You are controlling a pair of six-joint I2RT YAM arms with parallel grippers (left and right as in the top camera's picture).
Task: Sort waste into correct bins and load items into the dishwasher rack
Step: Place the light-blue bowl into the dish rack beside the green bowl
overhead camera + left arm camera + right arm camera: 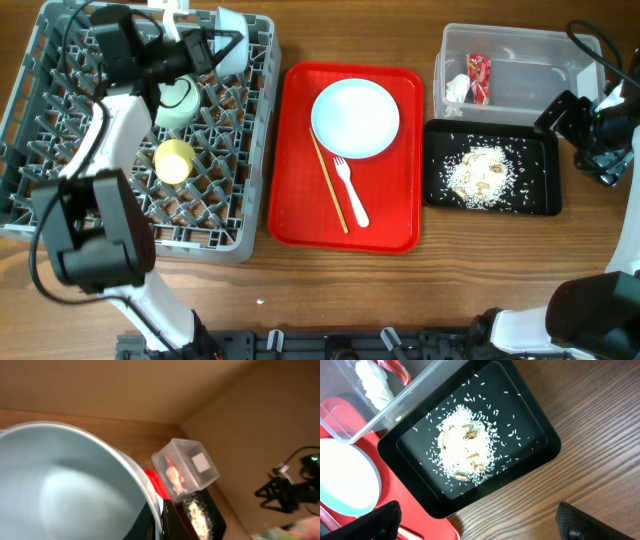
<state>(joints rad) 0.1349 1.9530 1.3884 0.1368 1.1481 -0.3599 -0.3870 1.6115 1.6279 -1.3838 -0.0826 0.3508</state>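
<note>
The rack (250,150) is set at the left of the surface (500,280), and two cups (173,160) are already lodged among its pegs. The red tray (300,220) is kept in the middle, where the plate (355,118), fork (350,190) and chopstick (328,180) are yet to be collected. At the right, the tub (530,60) is used for dry waste, with the wrapper (478,78) and tissue (457,88) inside, while the scraps (480,172) are kept in the black tray (540,197). The bowl (228,50) is gripped at its rim by the left tool (212,48) over the rack's far corner and tilted on edge, presumably so that it can be stood between pegs. The right tool (480,522) is spread wide and empty beside the black tray.
</note>
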